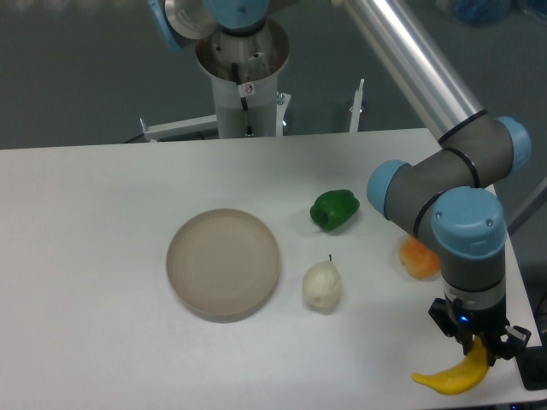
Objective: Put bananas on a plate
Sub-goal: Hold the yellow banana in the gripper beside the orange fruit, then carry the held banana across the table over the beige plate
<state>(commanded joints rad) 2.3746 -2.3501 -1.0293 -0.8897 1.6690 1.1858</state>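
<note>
A curved yellow banana (451,379) hangs in my gripper above the table's front right corner. My gripper (477,346) points down at a slant over the banana's right end, its black fingers on either side of that upper tip. The fingers grip the banana. The round beige-grey plate (223,262) sits empty near the table's middle, well to the left of the gripper.
A pale pear (321,285) stands just right of the plate. A green pepper (333,209) lies behind it. An orange lumpy fruit (418,259) is partly hidden behind my arm's wrist. The table's right and front edges are close to the banana.
</note>
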